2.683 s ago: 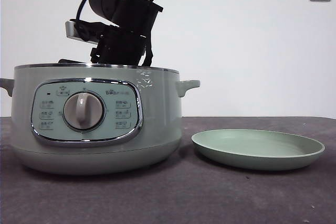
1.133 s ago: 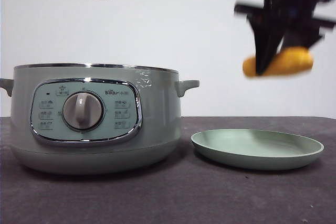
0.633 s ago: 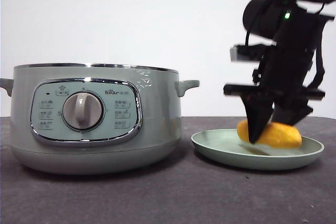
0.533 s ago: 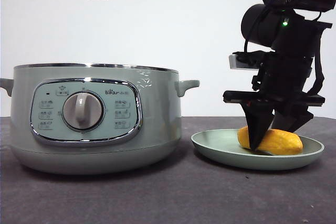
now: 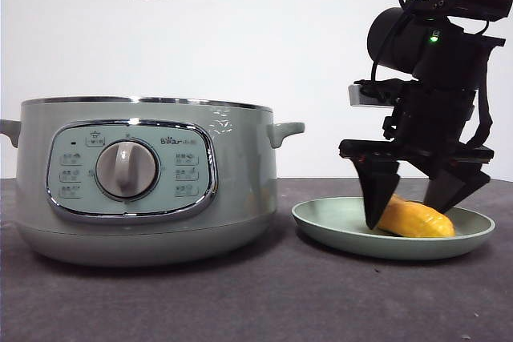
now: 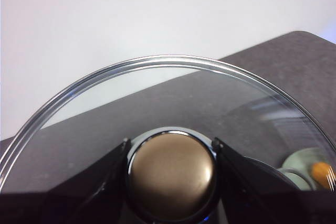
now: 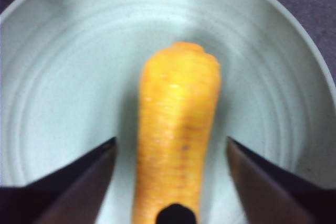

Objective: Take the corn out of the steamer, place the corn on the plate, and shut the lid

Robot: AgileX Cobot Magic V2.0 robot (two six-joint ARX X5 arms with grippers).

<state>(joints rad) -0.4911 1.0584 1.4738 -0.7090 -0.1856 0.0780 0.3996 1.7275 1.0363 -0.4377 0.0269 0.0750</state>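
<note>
Corn [image 5: 414, 220] lying on plate [image 5: 337, 230] — right pincer [image 5: 415, 198] spread wide around it. Left pincer [image 6: 170, 153] clamped on lid [image 6: 173, 98] knob — next, lowering onto steamer [image 5: 144, 182].

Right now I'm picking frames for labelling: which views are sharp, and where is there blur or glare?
Front view: sharp, evenly lit; steamer, plate and corn are crisp. Left wrist view: the lid rim glints; its knob, close to the lens, looks soft. Right wrist view: corn and dark fingers are slightly blurred, with soft shadows beside the corn.
</note>
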